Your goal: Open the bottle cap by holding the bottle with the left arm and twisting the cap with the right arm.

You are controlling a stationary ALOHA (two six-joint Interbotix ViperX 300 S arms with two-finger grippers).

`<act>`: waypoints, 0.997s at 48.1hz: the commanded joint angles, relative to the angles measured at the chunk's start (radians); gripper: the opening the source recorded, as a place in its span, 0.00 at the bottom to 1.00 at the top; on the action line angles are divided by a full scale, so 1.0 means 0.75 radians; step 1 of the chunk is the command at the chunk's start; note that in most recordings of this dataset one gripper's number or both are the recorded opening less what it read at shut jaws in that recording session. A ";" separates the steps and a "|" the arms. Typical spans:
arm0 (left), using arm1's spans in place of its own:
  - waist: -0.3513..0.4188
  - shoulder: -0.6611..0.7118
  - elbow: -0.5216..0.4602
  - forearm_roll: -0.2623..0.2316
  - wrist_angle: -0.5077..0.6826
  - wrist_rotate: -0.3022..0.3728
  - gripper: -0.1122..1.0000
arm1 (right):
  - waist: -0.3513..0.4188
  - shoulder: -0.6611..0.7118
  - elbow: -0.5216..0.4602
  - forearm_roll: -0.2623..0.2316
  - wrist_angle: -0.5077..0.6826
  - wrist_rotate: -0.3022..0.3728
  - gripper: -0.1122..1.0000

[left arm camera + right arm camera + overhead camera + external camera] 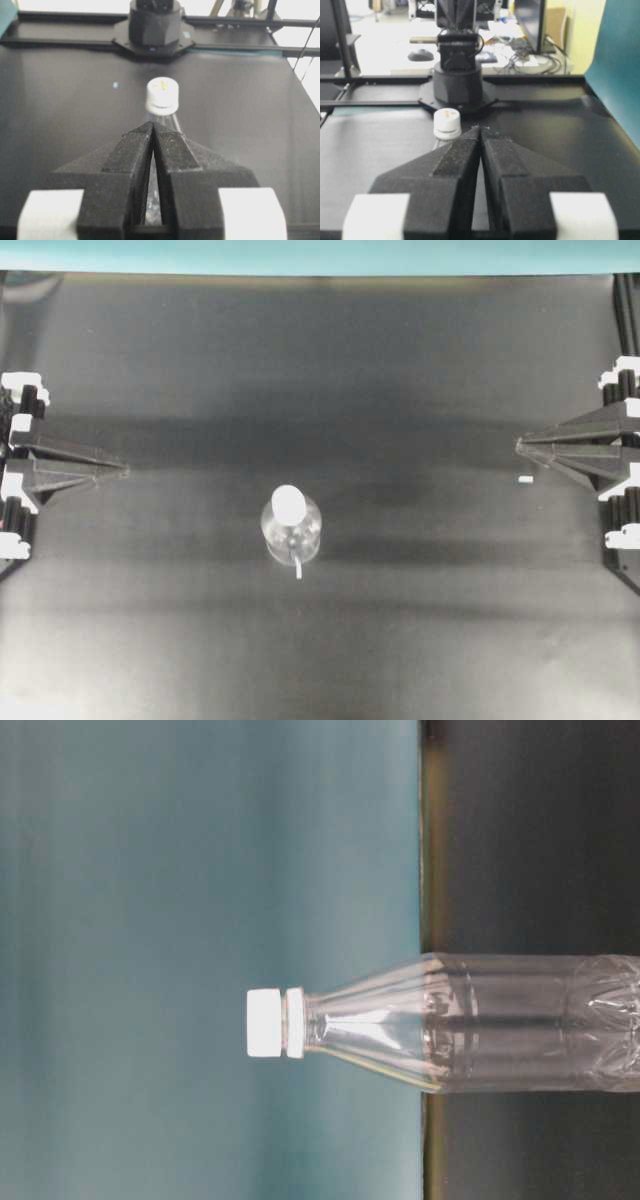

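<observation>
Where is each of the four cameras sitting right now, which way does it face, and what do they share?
Overhead: looks down on the black table; upright bottle at centre, left gripper and right gripper shut at the edges.
Table-level: turned sideways, close on the bottle and its bottle cap; no arm shows.
Left wrist: looks along its own shut fingers at the cap, opposite arm base behind.
Right wrist: likewise over its own fingers.
Shared: the white cap appears in all four.

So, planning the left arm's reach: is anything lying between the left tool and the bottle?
No. In the overhead view, only bare black table lies between the left tool and the bottle.
</observation>
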 commanded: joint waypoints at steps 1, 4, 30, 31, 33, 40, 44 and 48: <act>0.006 0.065 -0.143 0.057 -0.010 -0.006 0.23 | -0.012 0.018 -0.018 0.002 -0.010 0.004 0.13; 0.006 0.129 -0.215 0.057 -0.006 0.008 0.20 | -0.012 0.022 -0.033 0.014 0.016 0.004 0.14; -0.016 0.724 -0.562 0.057 -0.055 0.008 0.71 | -0.012 0.018 -0.070 0.027 0.160 0.070 0.09; -0.014 0.742 -0.567 0.057 -0.067 0.004 0.76 | -0.012 0.018 -0.070 0.027 0.162 0.074 0.09; -0.014 0.779 -0.573 0.057 -0.090 -0.006 0.86 | -0.012 0.012 -0.070 0.027 0.162 0.080 0.09; -0.014 0.894 -0.558 0.057 -0.225 -0.010 0.99 | -0.022 -0.002 -0.074 0.029 0.174 0.106 0.09; -0.016 0.957 -0.546 0.057 -0.323 -0.020 0.98 | -0.027 -0.012 -0.074 0.031 0.190 0.125 0.09; -0.022 1.029 -0.534 0.057 -0.401 -0.049 0.99 | -0.035 -0.018 -0.078 0.031 0.219 0.139 0.09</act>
